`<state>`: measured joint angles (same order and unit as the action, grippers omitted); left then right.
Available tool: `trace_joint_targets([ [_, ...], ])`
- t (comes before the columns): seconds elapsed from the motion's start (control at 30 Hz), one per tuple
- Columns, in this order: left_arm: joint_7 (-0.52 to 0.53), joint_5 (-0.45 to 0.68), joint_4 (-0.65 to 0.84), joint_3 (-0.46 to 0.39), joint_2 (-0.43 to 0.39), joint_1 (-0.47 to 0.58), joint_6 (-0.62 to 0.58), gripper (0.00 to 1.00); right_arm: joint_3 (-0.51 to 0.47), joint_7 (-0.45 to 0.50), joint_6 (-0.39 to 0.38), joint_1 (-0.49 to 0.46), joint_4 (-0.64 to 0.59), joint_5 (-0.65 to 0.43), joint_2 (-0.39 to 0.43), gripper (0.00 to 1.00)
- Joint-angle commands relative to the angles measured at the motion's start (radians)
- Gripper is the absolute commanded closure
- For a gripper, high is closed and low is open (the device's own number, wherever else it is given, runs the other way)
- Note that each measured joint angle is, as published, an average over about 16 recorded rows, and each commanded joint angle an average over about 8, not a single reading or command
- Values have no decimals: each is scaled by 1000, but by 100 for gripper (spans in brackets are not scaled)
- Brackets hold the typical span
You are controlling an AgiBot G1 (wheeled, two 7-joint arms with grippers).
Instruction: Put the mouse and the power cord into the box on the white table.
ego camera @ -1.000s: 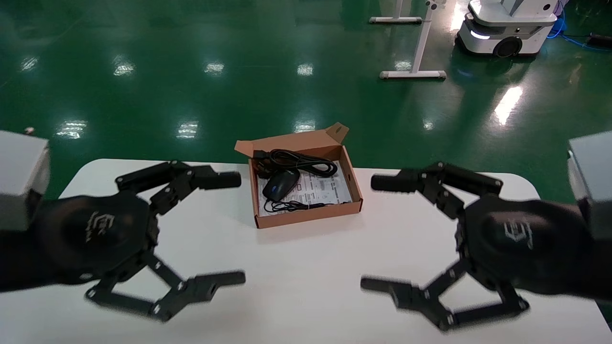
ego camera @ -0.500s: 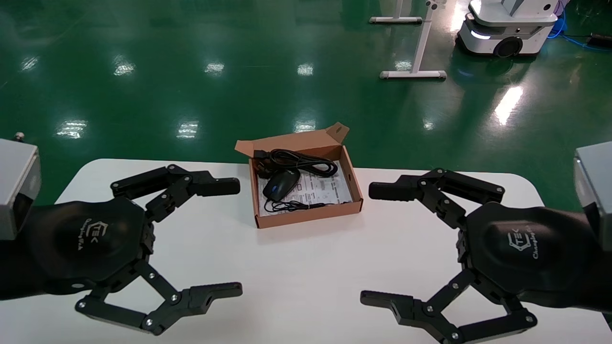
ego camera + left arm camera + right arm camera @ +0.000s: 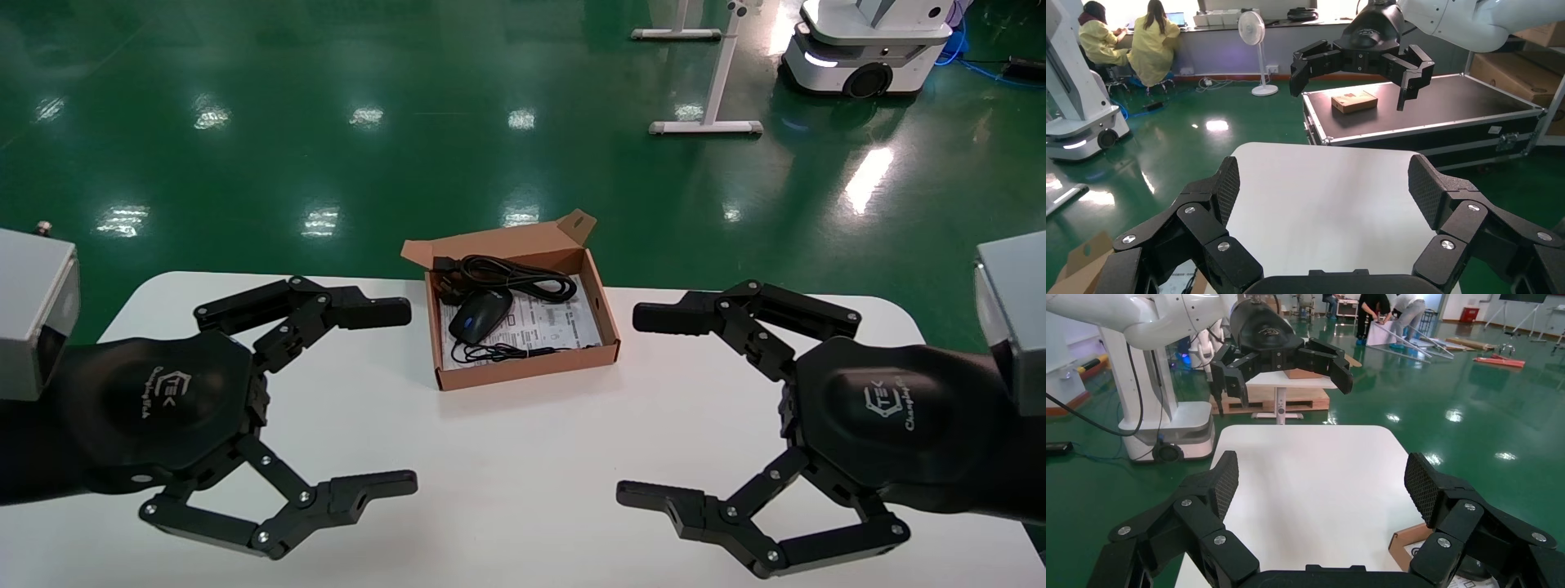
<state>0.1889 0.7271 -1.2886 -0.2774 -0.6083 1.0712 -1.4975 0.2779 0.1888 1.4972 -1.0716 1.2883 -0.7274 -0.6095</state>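
Observation:
The brown cardboard box [image 3: 601,314] lies open at the far middle of the white table [image 3: 523,441]. Inside it rests the black mouse [image 3: 480,314] with its thin wire, and behind it the coiled power cord [image 3: 515,276]. My left gripper [image 3: 400,398] hovers open over the table's left side, fingers pointing inward, nothing between them. My right gripper [image 3: 641,406] mirrors it on the right, also open and empty. A corner of the box [image 3: 1408,541] shows in the right wrist view, and another corner of the box [image 3: 1076,269] in the left wrist view.
Green floor surrounds the table. A white mobile robot base [image 3: 866,45] and a white stand [image 3: 711,90] are far behind. The left wrist view shows a black flight case [image 3: 1438,110] with a small carton; the right wrist view shows a white robot base [image 3: 1162,429].
Both grippers shifted only slightly, rising and then dipping a little, staying open. The box and its contents have not moved.

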Motion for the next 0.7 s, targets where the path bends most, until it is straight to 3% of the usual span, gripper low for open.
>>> trace_joint_targets([
  [0.03,0,1,1,-1,-1,1,0,0,0,0,0,-1,-1,-1,0,0],
  [0.7,-2,3,5,-2,-3,3,2,0,2,-2,-2,-3,-5,-3,-2,0],
])
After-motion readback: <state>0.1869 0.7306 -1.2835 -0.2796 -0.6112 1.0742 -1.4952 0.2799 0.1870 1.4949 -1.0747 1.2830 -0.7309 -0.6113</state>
